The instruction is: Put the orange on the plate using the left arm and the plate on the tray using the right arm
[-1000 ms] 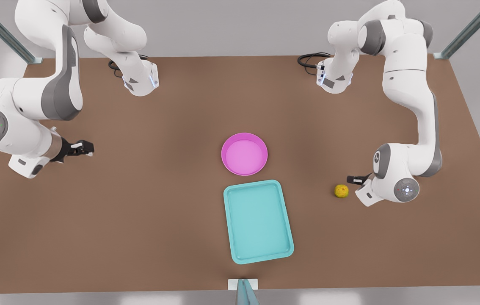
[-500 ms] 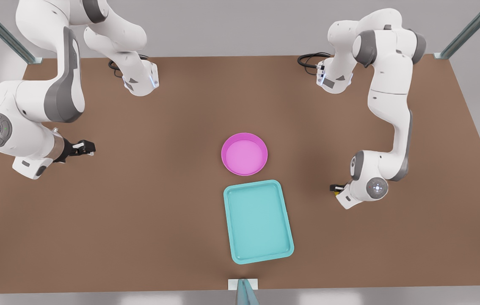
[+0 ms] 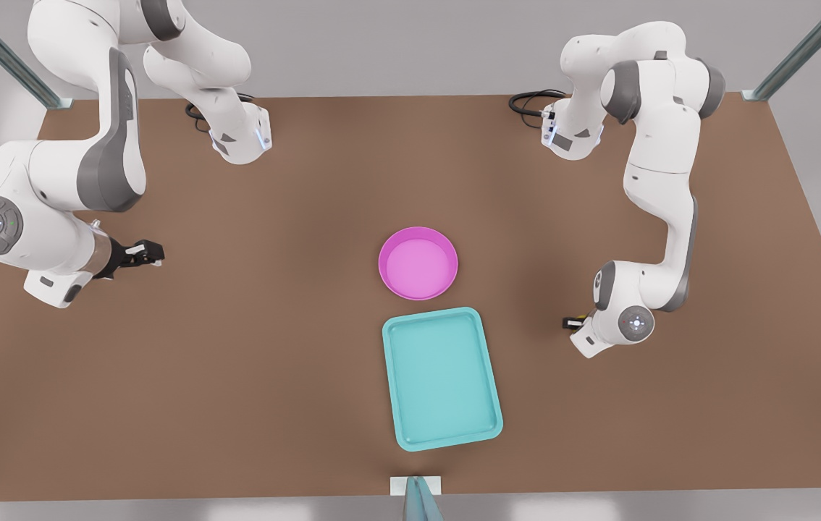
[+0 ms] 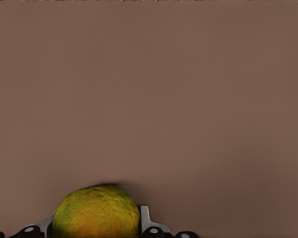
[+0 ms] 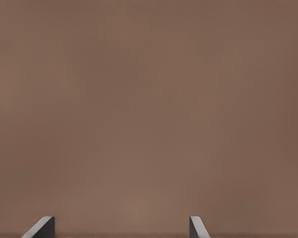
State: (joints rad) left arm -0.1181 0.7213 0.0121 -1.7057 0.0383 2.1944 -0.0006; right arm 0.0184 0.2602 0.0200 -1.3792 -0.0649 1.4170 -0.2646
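Brown tabletop spreads under both of my arms, with the pink plate near its middle as my landmark. Just below the plate, almost touching its rim, lies the teal tray — bare, like the plate itself.

My left gripper is down low at the table, well off to the front view's right of the plate. In my left wrist view the orange sits between my fingers, one on each side and close against it; I judge the jaws are closing on it or just gripping, though the fruit looks to be resting on the table.

My right gripper waits well off to the front view's left of the plate, its fingers spread wide over bare table, holding nothing.

So nothing is finished yet: the orange has to be lifted and carried onto the plate, and then the plate must go onto the tray.
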